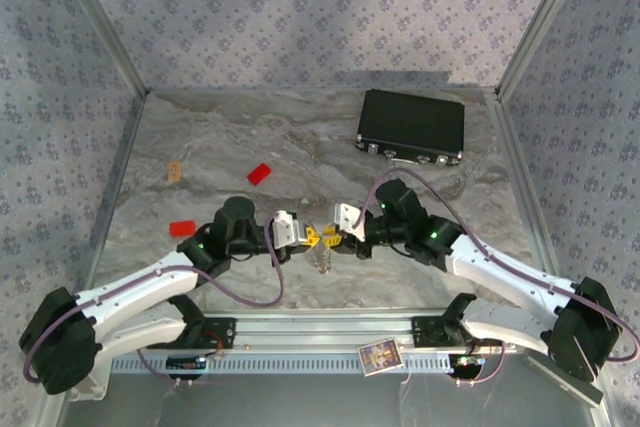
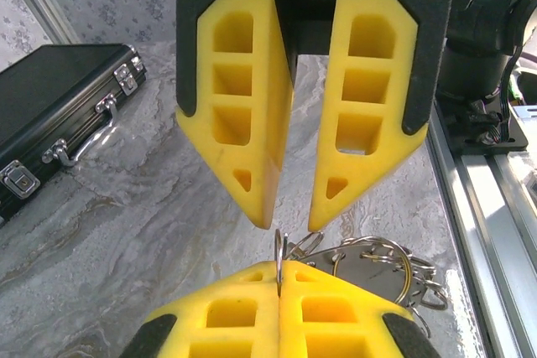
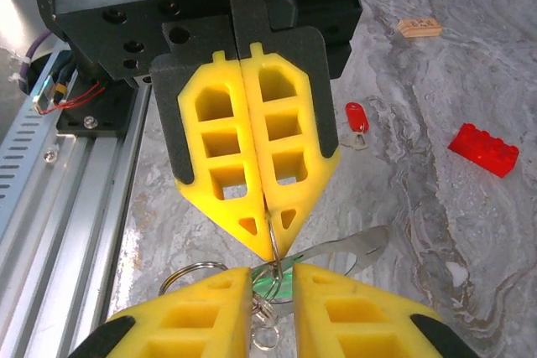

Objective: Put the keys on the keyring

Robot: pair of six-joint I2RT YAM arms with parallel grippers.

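A small wooden chip lies near the left edge of the worktop. Right of it lie two red blocks, one nearer the front edge and one farther back.

Near the middle of the front edge, the left pincer is pressed together, pinching the thin loop of the keyring upright between its tips. More silvery rings and a flat metal tag hang from the loop clear of the worktop.

The red key lies flat on the worktop, apart from the ring, nearer the left edge.

The right pincer faces the left one tip to tip, its jaws slightly spread. The green key shows in the gap, just beside the loop; whether the jaws touch it, I cannot tell.

A black case sits near the far right corner.
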